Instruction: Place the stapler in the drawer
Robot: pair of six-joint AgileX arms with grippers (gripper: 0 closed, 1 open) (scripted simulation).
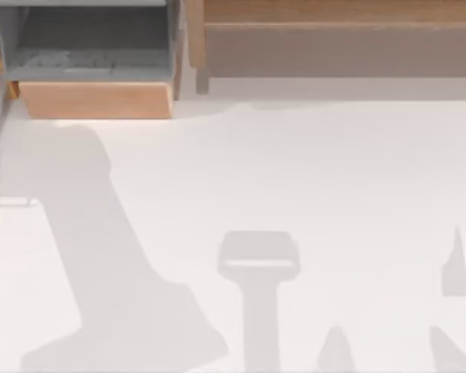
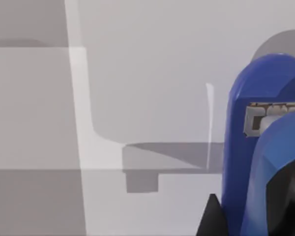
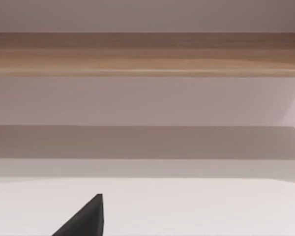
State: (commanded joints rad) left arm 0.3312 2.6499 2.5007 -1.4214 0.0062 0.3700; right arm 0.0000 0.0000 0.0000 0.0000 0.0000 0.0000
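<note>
Open drawer (image 1: 95, 99) beside long cabinet (image 1: 338, 35)

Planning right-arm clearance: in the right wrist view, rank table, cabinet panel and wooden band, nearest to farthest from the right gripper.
1. Table, beneath the right gripper.
2. Cabinet panel, across the table.
3. Wooden band, atop that panel; nearly tied.

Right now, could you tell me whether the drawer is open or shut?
Open. In the top view the drawer is pulled out at the table's left, its tan front panel forward and its grey walls and floor exposed.
</note>
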